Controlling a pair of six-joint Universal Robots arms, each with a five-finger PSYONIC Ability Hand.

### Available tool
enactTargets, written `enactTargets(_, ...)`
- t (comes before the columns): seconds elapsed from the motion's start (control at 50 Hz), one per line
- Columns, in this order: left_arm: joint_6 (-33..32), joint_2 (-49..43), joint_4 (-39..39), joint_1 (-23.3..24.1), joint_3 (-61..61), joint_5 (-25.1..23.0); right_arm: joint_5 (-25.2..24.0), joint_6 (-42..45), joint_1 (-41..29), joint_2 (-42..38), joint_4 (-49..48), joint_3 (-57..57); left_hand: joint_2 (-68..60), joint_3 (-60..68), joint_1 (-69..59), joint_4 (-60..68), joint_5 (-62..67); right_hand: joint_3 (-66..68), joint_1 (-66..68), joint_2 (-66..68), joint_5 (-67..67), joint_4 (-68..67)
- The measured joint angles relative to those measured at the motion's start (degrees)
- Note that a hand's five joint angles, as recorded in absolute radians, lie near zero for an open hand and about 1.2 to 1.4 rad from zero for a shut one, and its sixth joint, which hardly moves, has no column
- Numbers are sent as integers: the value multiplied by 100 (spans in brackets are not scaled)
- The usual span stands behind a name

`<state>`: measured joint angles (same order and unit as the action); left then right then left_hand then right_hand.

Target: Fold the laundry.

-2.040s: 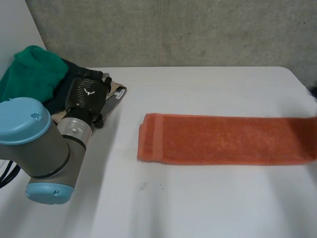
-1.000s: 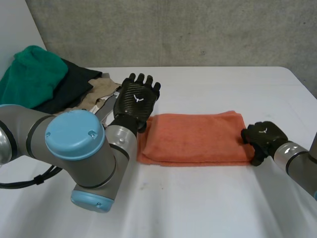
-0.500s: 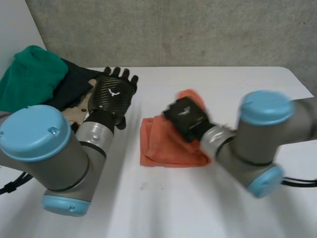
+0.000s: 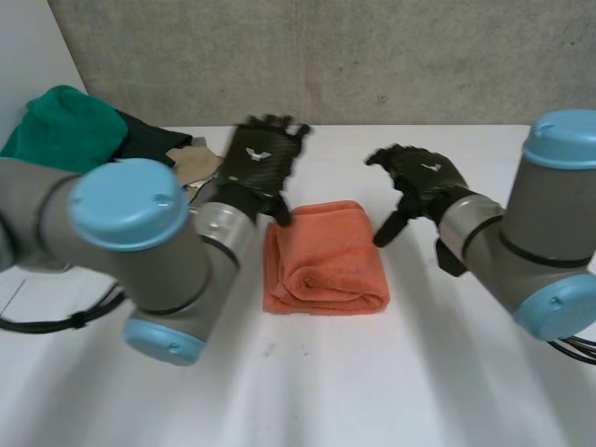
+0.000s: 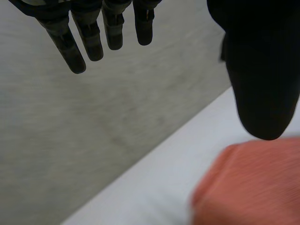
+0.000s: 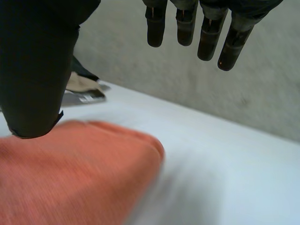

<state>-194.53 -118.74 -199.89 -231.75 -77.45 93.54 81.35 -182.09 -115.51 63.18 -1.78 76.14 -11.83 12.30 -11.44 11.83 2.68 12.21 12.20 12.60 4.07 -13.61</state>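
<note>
The orange towel lies folded into a thick packet in the middle of the white bench. The left hand is at its far left corner and the right hand just beside its far right corner, both with fingers loose and holding nothing. A heap of laundry sits at the bench's far left corner — a green cloth, a dark cloth and a beige cloth — and a grey concrete wall rises behind.

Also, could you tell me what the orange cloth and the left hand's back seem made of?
Orange cloth: likely terry towelling, matte, with a fuzzy nap. Left hand: its back plate looks like glossy carbon fibre, showing a fine weave pattern.
</note>
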Motion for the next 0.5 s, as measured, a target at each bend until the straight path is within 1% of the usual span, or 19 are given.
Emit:
enactTargets(0.02, 249, -309, 200, 150, 349, -213, -13, -125, 243, -47, 196, 28, -3, 0, -9, 0, 0, 0, 0, 0, 0, 0)
enactTargets(0.06, 365, -507, 322, 223, 553, -322, -21, -146, 326, -96, 256, 32, -11, 3, -17, 4, 2, 0, 0, 0, 0, 0)
enactTargets(0.08, 488, -785, 488, 307, 827, -432, -35, -149, 405, -177, 314, 28, -14, 14, -17, 20, 17, 0, 0, 0, 0, 0)
enactTargets(0.12, 563, -1057, 674, 368, 1086, -472, -48, -127, 452, -265, 348, 14, -15, 14, -17, 20, 20, 0, 0, 0, 0, 0)
enactTargets(0.18, 582, -1526, 1066, 424, 1486, -306, -73, 20, 481, -506, 378, -57, -15, 14, -17, 20, 22, 0, 0, 0, 0, 0)
enactTargets(0.24, 550, -1650, 1190, 427, 1578, -187, -74, 79, 474, -580, 377, -91, -15, 14, -17, 20, 21, 0, 0, 0, 0, 0)
enactTargets(0.26, 393, -1843, 1411, 413, 1687, 156, -65, 234, 440, -768, 371, -216, -15, 14, -17, 20, 21, 0, 0, 0, 0, 0)
enactTargets(0.28, 365, -1859, 1433, 410, 1690, 203, -64, 254, 433, -792, 369, -234, -15, 14, -17, 20, 21, 0, 0, 0, 0, 0)
enactTargets(0.34, 32, -1899, 1545, 361, 1607, 562, -49, 386, 303, -1003, 372, -422, -15, 14, -17, 20, 21, 0, 0, 0, 0, 0)
enactTargets(0.4, -330, -1848, 1564, 316, 1421, 757, -41, 446, 114, -1194, 393, -616, -15, 14, -17, 20, 19, 0, 0, 0, 0, 0)
enactTargets(0.5, -861, -1718, 1549, 292, 1144, 864, -38, 470, -127, -1496, 478, -909, -15, 14, -17, 20, 16, 0, 0, 0, 0, 0)
